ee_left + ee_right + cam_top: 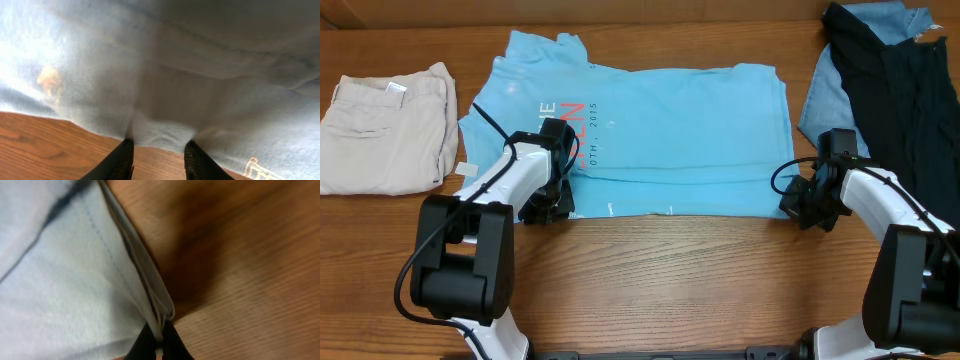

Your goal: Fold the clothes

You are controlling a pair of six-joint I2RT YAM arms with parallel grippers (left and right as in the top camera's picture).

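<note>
Right, we're looking at the sky-blue T-shirt (690,130) spread across the middle of the wooden table (700,290), lettering towards the left. The left arm slants up from its base, wrist tipped down at the shirt's near hem. The left gripper (552,205) straddles that edge with its dark fingers (120,162) clearly apart: cloth and a strip of wood show between them, nothing clamped. Over on the other side, the right arm leans inward, low to the table, at the near right corner. The right gripper (798,205) is pinched tight on the shirt's layered edge. Beige trousers (385,130) lie far left, dark garments (900,80) far right.
</note>
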